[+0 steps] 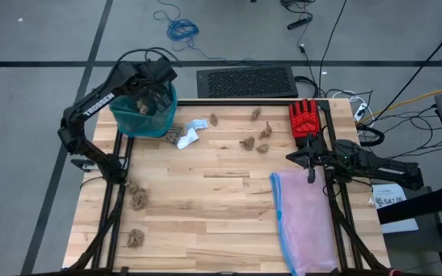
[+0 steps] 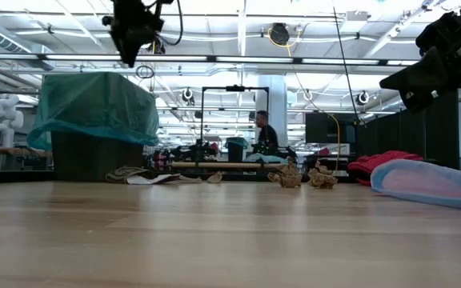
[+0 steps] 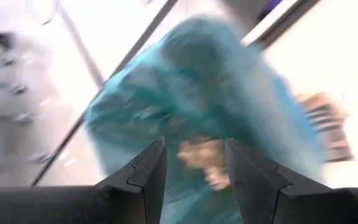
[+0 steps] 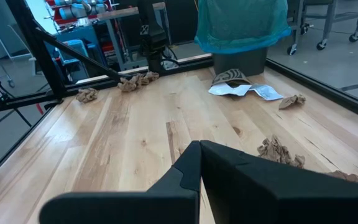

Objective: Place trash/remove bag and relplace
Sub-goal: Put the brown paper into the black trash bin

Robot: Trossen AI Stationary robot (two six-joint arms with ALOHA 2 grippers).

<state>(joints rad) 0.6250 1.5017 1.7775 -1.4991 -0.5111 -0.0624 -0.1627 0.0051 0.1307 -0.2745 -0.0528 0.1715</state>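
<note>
The teal-green bag [image 1: 146, 115] lines a dark bin at the table's far left corner, its rim folded over the bin's edge [image 2: 94, 108]. My left gripper [image 1: 153, 90] hovers open above the bin's mouth [image 2: 128, 50], pointing down. Past its fingers a brown wad [image 3: 202, 158] lies inside the bag [image 3: 229, 81]. Several brown wads lie on the table: [image 1: 247, 142], [image 1: 256, 113], [image 1: 136, 198], [image 1: 135, 238]. A white and pale-blue scrap [image 1: 193, 132] lies beside the bin. My right gripper [image 1: 311, 167] waits, shut, at the right edge [image 4: 201, 149].
A red glove [image 1: 304, 119] lies at the far right. The pale pink bag with a blue edge [image 1: 305, 218] is spread along the right side. A black grille panel [image 1: 248, 80] sits beyond the far edge. The bare wood of the table's middle [image 1: 206, 199] holds nothing.
</note>
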